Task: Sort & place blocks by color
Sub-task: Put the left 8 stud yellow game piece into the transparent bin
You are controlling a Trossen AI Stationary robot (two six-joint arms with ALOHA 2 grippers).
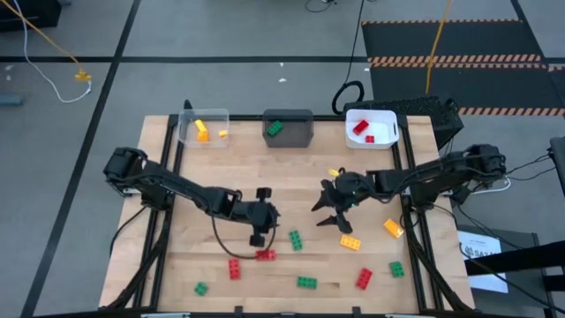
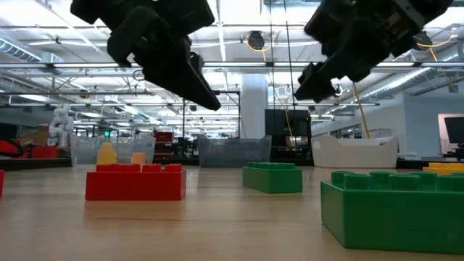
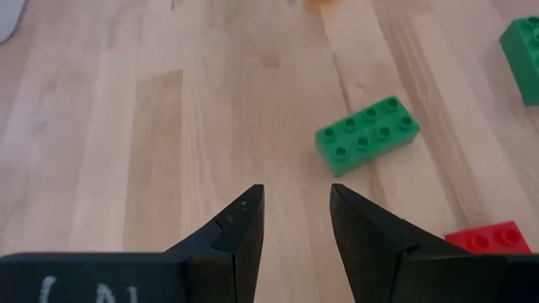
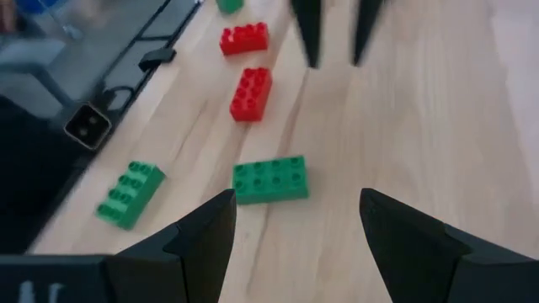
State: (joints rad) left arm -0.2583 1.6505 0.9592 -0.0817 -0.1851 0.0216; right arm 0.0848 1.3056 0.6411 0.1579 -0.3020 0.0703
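A wooden table is seen from above, and three bins are lined along its far edge: a clear bin in which yellow and orange blocks are held, a dark grey bin in which one green block is held, and a white bin in which red blocks are held. The two dark arms are reached in over the middle of the table. The left gripper is held above the board just beside a red block, its fingers parted a little with nothing between them. The right gripper is held near the table's centre, its fingers spread wide and nothing gripped. The rest of the blocks are scattered over the near half of the table: a green block is found between the two grippers, an orange block and a second orange one lie near the right gripper, another red block lies just beside the first, and along the near edge a small green block, a green block, a red block and a further green block are spread apart.
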